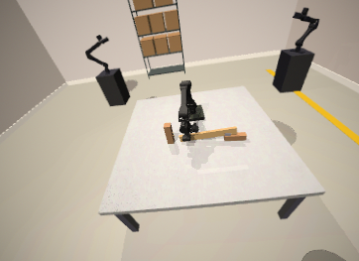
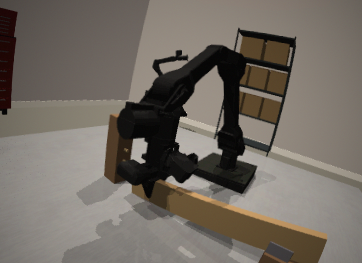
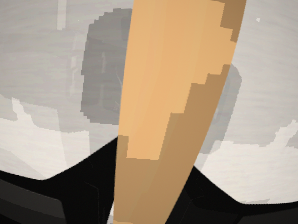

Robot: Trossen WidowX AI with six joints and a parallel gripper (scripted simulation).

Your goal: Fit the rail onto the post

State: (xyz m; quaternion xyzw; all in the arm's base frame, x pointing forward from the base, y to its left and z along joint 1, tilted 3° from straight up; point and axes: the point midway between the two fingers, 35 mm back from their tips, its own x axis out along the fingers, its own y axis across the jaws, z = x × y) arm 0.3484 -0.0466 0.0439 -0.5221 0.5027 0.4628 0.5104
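Note:
The long wooden rail [image 1: 215, 134] [image 2: 240, 216] [image 3: 165, 60] slopes from the low footboard block [image 1: 237, 137] down to its near end, low by the table. Its far end is at the grey bracket [image 2: 281, 250] on the block. My gripper [image 1: 186, 139] [image 2: 149, 187] [image 3: 143, 145] is shut on the rail close to its near end, one finger on each side. The short post [image 1: 169, 133] [image 2: 111, 151] stands upright beyond that end, with a gap between them. A peg [image 2: 126, 150] shows on its face, partly behind my wrist. The rail's end holes are hidden.
My arm's base [image 2: 230, 175] stands on the table [image 1: 164, 190] behind the rail. Two other arms on black pedestals [image 1: 113, 87] [image 1: 293, 70] and a shelf rack with boxes are beyond the table.

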